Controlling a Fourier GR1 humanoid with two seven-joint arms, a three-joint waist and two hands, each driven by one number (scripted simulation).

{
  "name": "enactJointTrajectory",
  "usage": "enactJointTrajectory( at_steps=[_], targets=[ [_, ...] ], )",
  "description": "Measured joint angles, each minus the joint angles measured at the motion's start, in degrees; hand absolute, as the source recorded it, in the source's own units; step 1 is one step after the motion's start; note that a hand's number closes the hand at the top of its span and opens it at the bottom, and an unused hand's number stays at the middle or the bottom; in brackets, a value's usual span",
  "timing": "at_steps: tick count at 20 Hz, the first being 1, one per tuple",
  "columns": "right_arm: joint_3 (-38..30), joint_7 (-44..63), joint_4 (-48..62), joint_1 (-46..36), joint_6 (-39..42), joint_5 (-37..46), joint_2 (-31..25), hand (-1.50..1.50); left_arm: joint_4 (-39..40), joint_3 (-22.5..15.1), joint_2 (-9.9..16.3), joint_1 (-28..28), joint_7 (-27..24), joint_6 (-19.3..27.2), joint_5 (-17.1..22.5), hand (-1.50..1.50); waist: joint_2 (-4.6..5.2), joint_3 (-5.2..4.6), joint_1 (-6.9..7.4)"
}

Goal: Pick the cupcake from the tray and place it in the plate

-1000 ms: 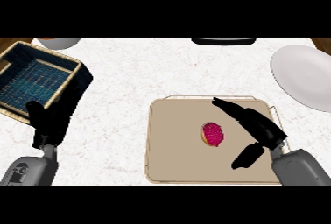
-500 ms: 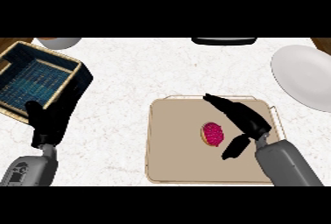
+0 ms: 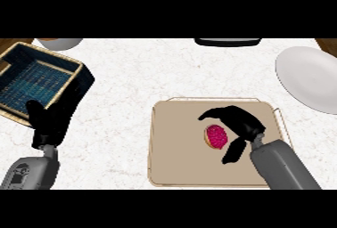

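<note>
My right hand (image 3: 238, 122), black with a grey forearm behind it, sits over the flat beige rectangular tray (image 3: 181, 164) at about five o'clock on the white marbled counter (image 3: 164, 75). Its fingers curl over from the one o'clock side of the small round cupcake with bright pink frosting (image 3: 216, 136), arching across the cake's top edge toward eleven o'clock, while the thumb hangs down at the cake's five o'clock side; the hand is half closed around the cupcake, cupping it without clearly clamping it, and I cannot tell whether the fingers actually touch it. The cupcake lies on the tray, slightly right of the tray's middle. The large white round plate (image 3: 309, 84) lies at two o'clock from the tray, apart from it and cut by the right edge. My left hand (image 3: 47, 127) rests at eight o'clock on the counter, fingers straight and up, holding nothing, just in front of the dark blue woven basket with a tan rim (image 3: 39, 78) at ten o'clock. A pale round bowl (image 3: 59, 43) shows at eleven o'clock and a dark object (image 3: 228, 42) at twelve, both cut by the top edge.
</note>
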Motion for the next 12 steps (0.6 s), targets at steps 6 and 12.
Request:
enactJointTrajectory(
  at_steps=[6,12],
  targets=[
    [0.29,-4.43,-0.06,0.70,0.14,2.72,0.95,1.50,-0.23,0.54,-1.16,0.05,0.14,-0.06,-1.11,0.00,-0.26,-0.28,-0.08],
    [-0.96,-4.04,-3.22,2.99,-2.53,4.21,3.11,1.50,0.12,0.78,-2.21,-0.33,0.30,0.17,-1.91,0.00,-0.25,-0.29,-0.28]
  ],
)
